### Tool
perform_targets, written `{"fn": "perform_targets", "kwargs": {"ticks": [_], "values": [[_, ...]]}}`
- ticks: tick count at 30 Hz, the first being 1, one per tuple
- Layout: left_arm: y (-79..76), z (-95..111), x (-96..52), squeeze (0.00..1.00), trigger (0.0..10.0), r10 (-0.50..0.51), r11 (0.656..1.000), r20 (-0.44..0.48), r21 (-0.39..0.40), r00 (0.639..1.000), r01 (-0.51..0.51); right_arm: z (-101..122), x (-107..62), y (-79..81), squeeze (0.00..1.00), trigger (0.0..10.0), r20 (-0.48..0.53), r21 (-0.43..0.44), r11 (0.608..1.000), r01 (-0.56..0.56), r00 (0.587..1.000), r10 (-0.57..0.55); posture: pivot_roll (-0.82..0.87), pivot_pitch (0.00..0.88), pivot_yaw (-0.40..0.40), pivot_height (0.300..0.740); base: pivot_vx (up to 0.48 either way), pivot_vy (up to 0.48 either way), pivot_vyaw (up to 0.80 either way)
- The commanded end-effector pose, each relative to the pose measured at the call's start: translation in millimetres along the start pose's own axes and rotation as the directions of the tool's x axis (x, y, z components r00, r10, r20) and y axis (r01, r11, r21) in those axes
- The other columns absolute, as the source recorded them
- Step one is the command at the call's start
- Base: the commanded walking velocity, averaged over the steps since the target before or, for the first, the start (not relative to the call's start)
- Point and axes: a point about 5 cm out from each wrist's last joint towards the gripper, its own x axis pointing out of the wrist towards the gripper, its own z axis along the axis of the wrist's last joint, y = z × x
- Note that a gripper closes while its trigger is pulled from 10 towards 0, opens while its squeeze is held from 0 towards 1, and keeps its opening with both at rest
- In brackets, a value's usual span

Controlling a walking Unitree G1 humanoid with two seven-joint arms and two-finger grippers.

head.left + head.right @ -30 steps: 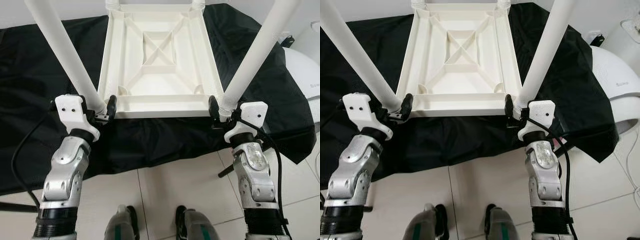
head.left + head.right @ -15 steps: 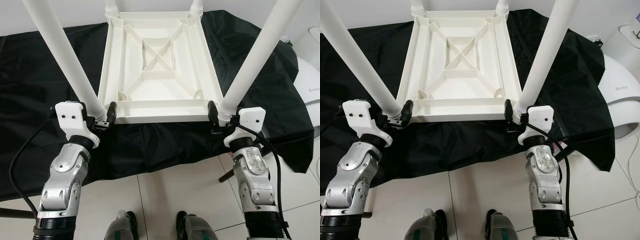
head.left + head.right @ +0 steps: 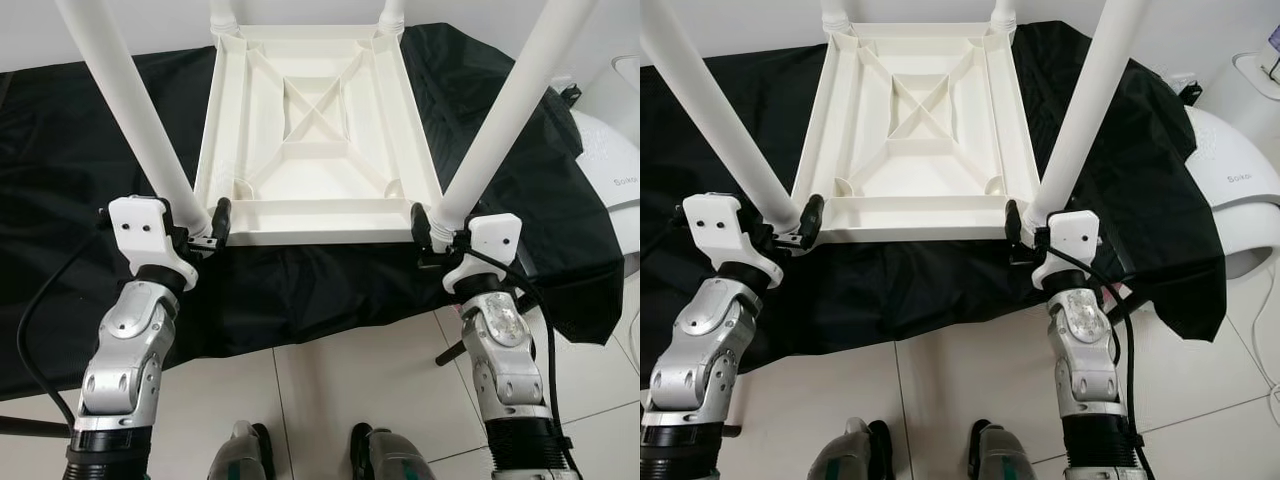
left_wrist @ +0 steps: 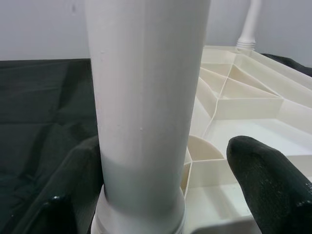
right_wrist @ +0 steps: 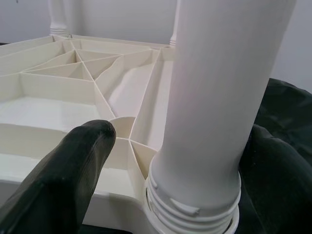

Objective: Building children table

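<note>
My left gripper (image 3: 207, 224) straddles the base of the near-left white round plastic leg (image 3: 130, 110), one black finger on each side; in the left wrist view one finger (image 4: 73, 180) sits against the leg's side while the other finger (image 4: 268, 180) stands a little apart from it, so I cannot tell whether I am truly clamping it. My right gripper (image 3: 436, 225) straddles the base of the near-right white round plastic leg (image 3: 505, 105) in the same way; in the right wrist view the inner finger (image 5: 63, 170) stands off from the leg and the outer finger (image 5: 278, 180) lies close beside it, so its hold is likewise uncertain. At that leg's foot I see a threaded collar (image 5: 192, 207) where it meets the corner socket. Both legs belong to the upside-down white plastic children's table (image 3: 315, 150), whose ribbed underside faces up, with a crossed X brace at its centre. I count four legs: the two at my grippers rising towards the camera, and two far ones (image 3: 222, 14) at the far corners, seen only at their bases. The table lies on a black cloth (image 3: 60, 180) spread over a raised work table, and pale floor tiles (image 3: 330, 390) show nearer to me. My two silver arms run down to the bottom edge of the view, with my two feet (image 3: 240, 455) between them. A white rounded appliance (image 3: 1240, 170) stands to the right, just beside the cloth's edge.
</note>
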Motion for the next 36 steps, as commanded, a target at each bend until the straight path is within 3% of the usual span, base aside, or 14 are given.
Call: {"fn": "perform_targets", "kwargs": {"ticks": [1, 14, 26, 30, 36], "values": [[-11.5, 3, -3.7, 0.0, 10.0, -0.049, 0.999, 0.012, -0.004, 0.999, 0.049, -10, -5.1, 17.7, 0.0, 10.0, -0.05, 0.031, 0.997, -0.073, 0.996, 0.075, -0.02, 0.188, -0.019, 0.74, 0.0, 0.0, 0.0], [-9.7, -2, -10.2, 0.0, 10.0, -0.011, 1.0, -0.01, 0.025, 1.0, 0.011, -9, -6.1, 12.4, 0.0, 10.0, -0.041, 0.033, 0.998, -0.046, 0.998, 0.047, -0.02, 0.201, -0.023, 0.74, 0.0, 0.0, 0.0], [-12.0, -2, -11.1, 0.0, 10.0, -0.022, 1.0, -0.004, 0.003, 1.0, 0.022, -8, -6.9, 14.0, 0.0, 10.0, -0.038, 0.033, 0.999, -0.036, 0.999, 0.038, -0.03, 0.179, -0.018, 0.74, 0.0, 0.0, 0.0], [-16.1, 0, -10.7, 0.0, 10.0, -0.039, 0.999, 0.014, -0.022, 0.999, 0.039, -7, -8.0, 5.4, 0.0, 10.0, -0.025, 0.025, 0.999, 0.023, 0.999, -0.022, -0.04, 0.174, -0.012, 0.74, 0.0, 0.0, 0.0], [-17.0, 0, -7.3, 0.0, 10.0, -0.068, 0.998, 0.012, -0.012, 0.998, 0.068, -6, -8.6, -5.9, 0.0, 10.0, -0.023, 0.093, 0.988, 0.127, 0.992, -0.126, -0.05, 0.166, 0.005, 0.74, 0.0, 0.0, 0.0]]}}
